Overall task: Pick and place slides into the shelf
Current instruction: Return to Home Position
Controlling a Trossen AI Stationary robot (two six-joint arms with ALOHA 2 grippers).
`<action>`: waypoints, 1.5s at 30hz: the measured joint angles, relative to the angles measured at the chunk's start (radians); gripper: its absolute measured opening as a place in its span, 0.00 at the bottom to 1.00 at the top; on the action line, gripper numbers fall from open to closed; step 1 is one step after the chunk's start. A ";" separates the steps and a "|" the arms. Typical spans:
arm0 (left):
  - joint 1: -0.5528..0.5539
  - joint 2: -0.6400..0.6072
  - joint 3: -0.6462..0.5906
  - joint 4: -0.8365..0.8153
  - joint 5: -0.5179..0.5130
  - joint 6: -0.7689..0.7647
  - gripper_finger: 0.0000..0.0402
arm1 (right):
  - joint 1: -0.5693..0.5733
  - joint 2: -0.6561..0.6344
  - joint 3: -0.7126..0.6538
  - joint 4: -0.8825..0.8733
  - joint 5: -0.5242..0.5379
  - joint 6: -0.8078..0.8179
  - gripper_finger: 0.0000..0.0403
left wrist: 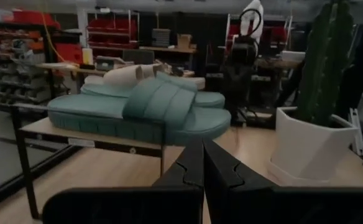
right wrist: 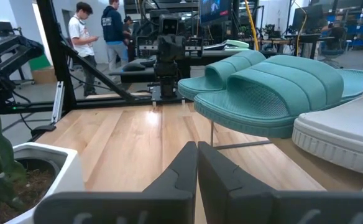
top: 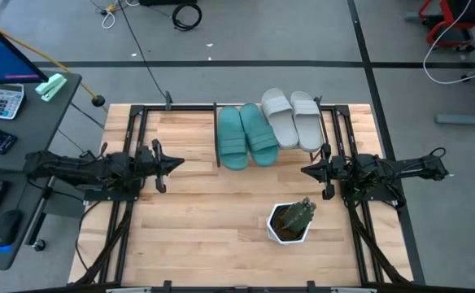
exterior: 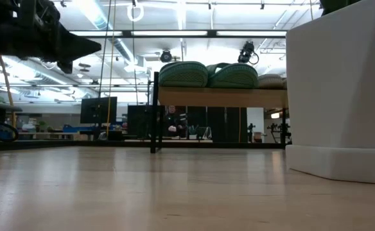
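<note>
Teal-green, thick-soled and ribbed across their wide straps, two slides (top: 246,137) lie side by side, straps up, on the shelf (exterior: 223,97), a light plank on thin black legs. The light grey pair (top: 293,120) lies against them on the side toward the right gripper (top: 305,170). All four sit between that gripper and the left gripper (top: 175,163), slightly beyond both sets of tips; both grippers hover above the wooden table (top: 205,228) with fingers pressed together, holding nothing and touching no slide, and a potted cactus (top: 291,221) stands near the right one.
</note>
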State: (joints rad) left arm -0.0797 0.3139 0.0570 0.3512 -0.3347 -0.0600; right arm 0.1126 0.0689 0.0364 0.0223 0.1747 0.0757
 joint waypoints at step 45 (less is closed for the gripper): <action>-0.003 -0.303 -0.048 -0.247 0.184 -0.008 0.00 | 0.000 0.001 0.000 -0.008 0.000 0.000 0.05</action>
State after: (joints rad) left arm -0.0826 0.0109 0.0090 0.1044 -0.1503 -0.0677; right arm 0.1125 0.0700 0.0368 0.0139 0.1749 0.0757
